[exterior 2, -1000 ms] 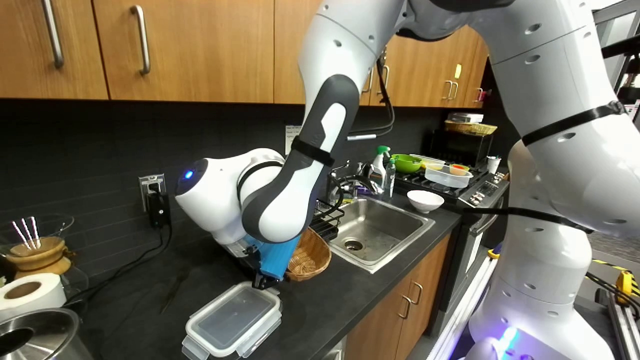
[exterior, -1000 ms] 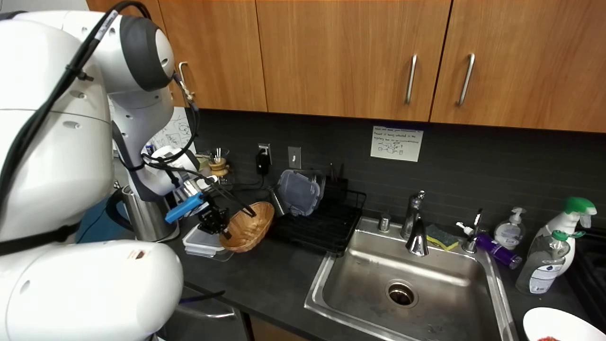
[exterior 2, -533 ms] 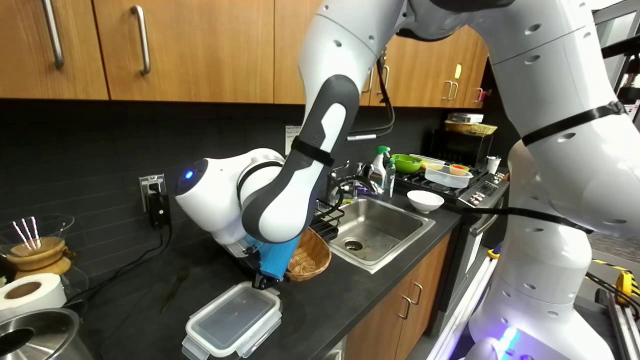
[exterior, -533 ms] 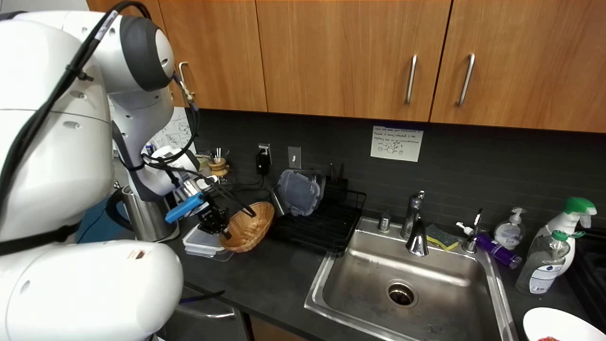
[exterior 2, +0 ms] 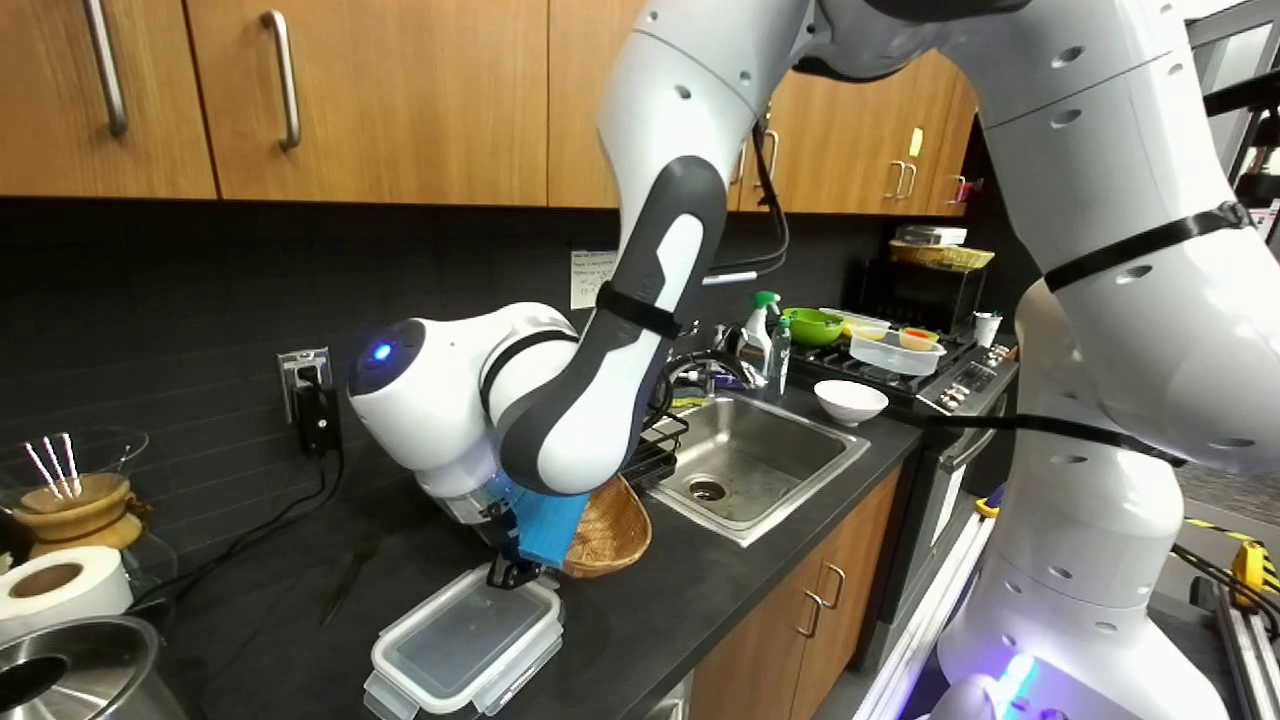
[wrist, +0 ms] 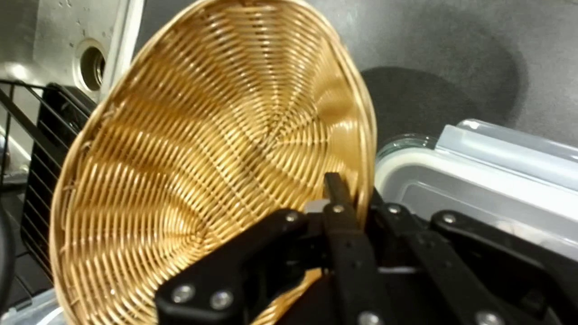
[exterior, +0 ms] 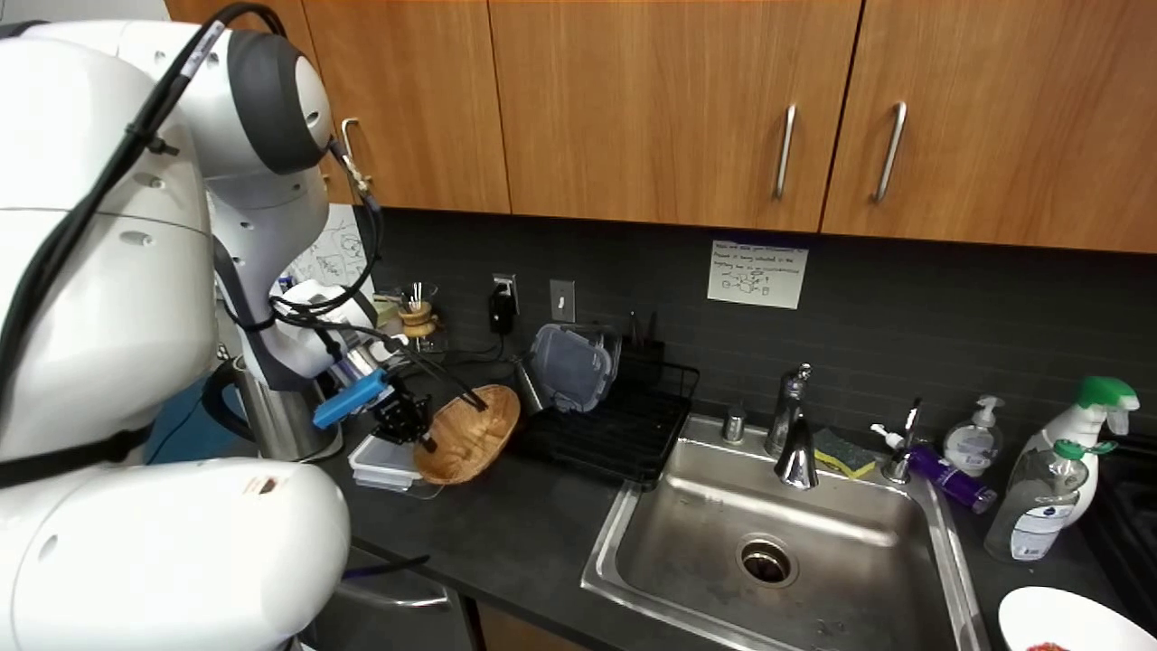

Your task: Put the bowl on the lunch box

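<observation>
Your black two-fingered claw [wrist: 354,193] is clamped on the rim of the oval, light-brown wicker bowl [wrist: 212,158].

From the left in an exterior view, a shiny steel kettle [exterior: 280,425] stands well apart from the bowl. Next comes the low, translucent, pale-lidded plastic lunch box [exterior: 387,457], the bowl tilted just beside it; whether they touch, you can't tell. Expect the bowl light, springy, hard to break; the thin woven rim suits your pinch, though a one-sided hold may let it swivel. Farther right, the black wire dish rack [exterior: 597,443] sits near enough to snag it, with the stainless-steel sink [exterior: 687,561] beyond, so move left.
</observation>
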### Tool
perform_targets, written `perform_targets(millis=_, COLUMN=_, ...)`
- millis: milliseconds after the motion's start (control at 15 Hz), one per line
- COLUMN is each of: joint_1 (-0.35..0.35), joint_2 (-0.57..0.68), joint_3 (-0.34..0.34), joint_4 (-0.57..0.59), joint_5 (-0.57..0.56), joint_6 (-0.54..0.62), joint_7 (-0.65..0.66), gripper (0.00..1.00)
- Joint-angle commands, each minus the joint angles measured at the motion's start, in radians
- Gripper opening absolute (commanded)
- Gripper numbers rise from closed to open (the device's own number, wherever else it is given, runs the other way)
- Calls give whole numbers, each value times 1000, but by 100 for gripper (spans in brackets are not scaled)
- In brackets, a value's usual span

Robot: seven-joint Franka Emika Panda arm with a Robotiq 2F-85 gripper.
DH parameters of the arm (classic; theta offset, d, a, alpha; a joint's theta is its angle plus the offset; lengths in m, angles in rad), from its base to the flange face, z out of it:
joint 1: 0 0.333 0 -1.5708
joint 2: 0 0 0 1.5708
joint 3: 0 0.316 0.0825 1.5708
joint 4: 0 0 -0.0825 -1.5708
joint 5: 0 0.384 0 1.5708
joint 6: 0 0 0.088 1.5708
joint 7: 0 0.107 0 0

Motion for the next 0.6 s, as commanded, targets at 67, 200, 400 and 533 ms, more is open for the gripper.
perform_targets(millis=67, joint_1=5, joint_2=-34, joint_3=-10, joint_4=-60, joint_5=-179, joint_6=194, joint_7=31, gripper=2)
perform_targets(millis=200, joint_1=-4, joint_2=-31, joint_3=-8, joint_4=-74, joint_5=-224, joint_6=254, joint_7=49, gripper=2)
perform_targets(millis=400, joint_1=-17, joint_2=-34, joint_3=-3, joint_4=-89, joint_5=-250, joint_6=295, joint_7=55, gripper=2)
perform_targets(millis=533, joint_1=-22, joint_2=-41, joint_3=-3, joint_4=-96, joint_5=-254, joint_6=306, joint_7=55, gripper=2)
